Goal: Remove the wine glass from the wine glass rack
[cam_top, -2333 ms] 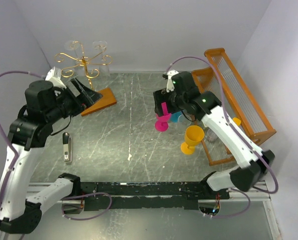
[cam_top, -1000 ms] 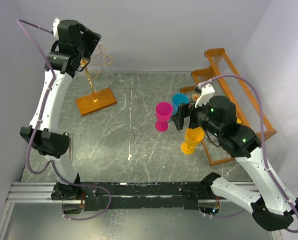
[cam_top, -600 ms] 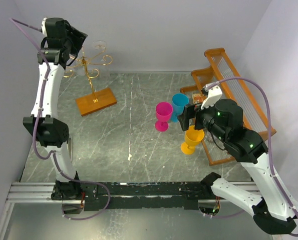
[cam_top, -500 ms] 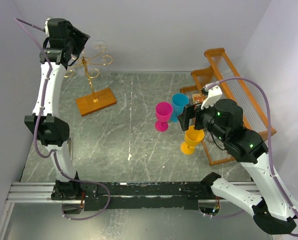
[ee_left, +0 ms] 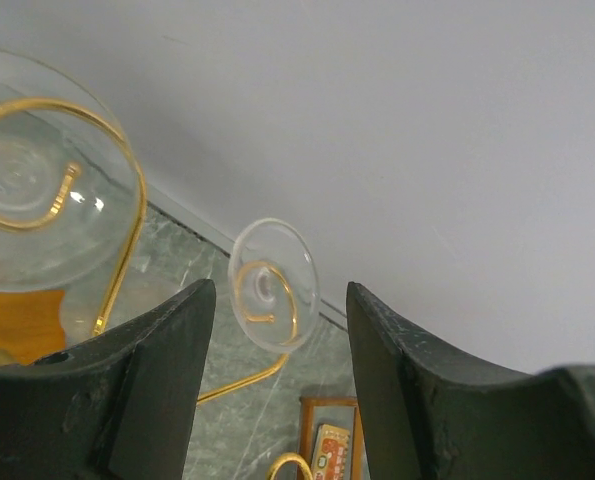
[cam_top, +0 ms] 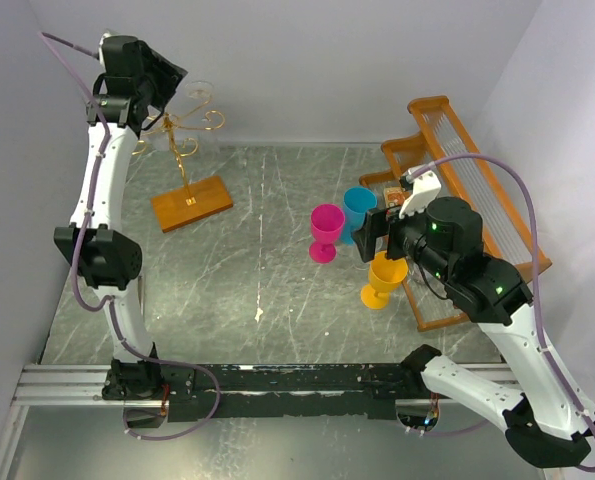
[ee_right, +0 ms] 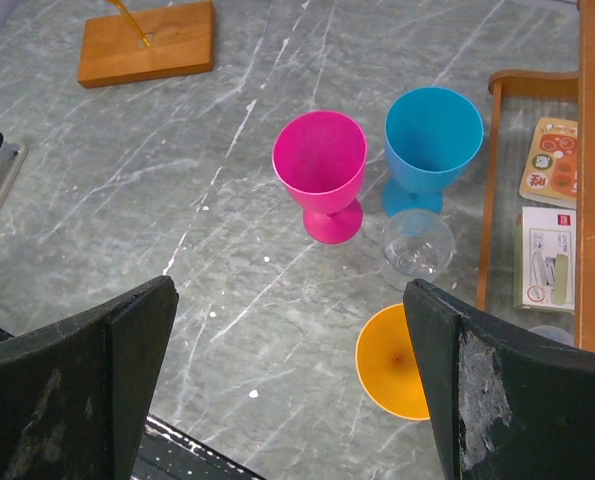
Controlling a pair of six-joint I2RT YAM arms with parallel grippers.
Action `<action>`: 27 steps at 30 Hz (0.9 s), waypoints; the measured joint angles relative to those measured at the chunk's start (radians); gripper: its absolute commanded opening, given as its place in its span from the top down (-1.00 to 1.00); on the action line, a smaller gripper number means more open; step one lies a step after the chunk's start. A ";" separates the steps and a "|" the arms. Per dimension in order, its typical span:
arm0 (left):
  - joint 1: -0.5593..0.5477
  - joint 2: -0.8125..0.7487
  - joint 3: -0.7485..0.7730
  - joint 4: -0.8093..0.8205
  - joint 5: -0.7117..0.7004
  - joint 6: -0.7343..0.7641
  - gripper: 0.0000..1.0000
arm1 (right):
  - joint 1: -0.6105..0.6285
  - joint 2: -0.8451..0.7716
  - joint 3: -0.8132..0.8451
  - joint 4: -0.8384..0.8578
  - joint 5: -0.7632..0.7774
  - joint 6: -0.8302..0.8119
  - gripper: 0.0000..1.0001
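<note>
At the worktop's (cam_top: 267,200) 10 o'clock the wine glass (ee_left: 267,270) hangs by its foot on the wine glass rack (cam_top: 191,204); light, slick and brittle, it probably wants a gentle stem pinch from the left hand (ee_left: 277,300), which is spread and empty.

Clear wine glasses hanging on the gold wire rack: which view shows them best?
Left wrist: two clear wine glasses hang close up in the gold wire rack's scrolls. Top external shows only a faint glass beside the left gripper. Right wrist catches just the rack's wooden base.
</note>
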 measured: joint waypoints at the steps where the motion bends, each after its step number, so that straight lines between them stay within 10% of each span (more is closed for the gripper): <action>1: -0.007 0.000 0.000 0.000 -0.003 -0.002 -0.30 | 0.000 0.000 -0.001 0.002 -0.003 0.000 -0.96; 27: -0.145 -0.072 -0.105 -0.024 -0.246 -0.205 -0.11 | 0.000 -0.031 -0.026 0.010 -0.011 0.002 -0.96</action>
